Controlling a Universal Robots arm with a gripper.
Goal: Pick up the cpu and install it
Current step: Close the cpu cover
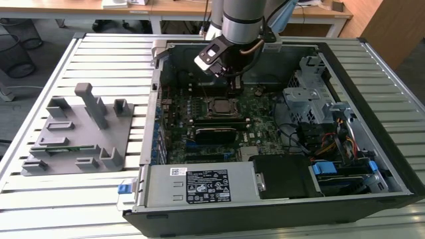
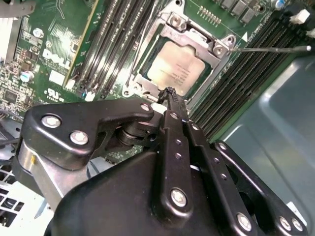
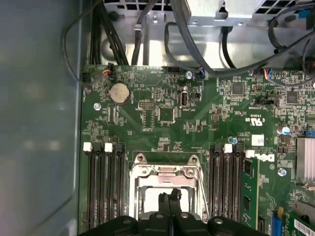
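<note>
My exterior view looks down at a slant from high up, taking in the whole open computer case on the slatted table. My first wrist view faces straight down on the motherboard from close in. My second wrist view sits nearer still, sighting obliquely along the end effector. All three share the socket frame at the board's middle.

the cpu is already seated

You've got the gripper pinched closed, tip right at the edge of the cpu, which lies flat inside the metal socket frame. Memory slots run along both sides.
</note>
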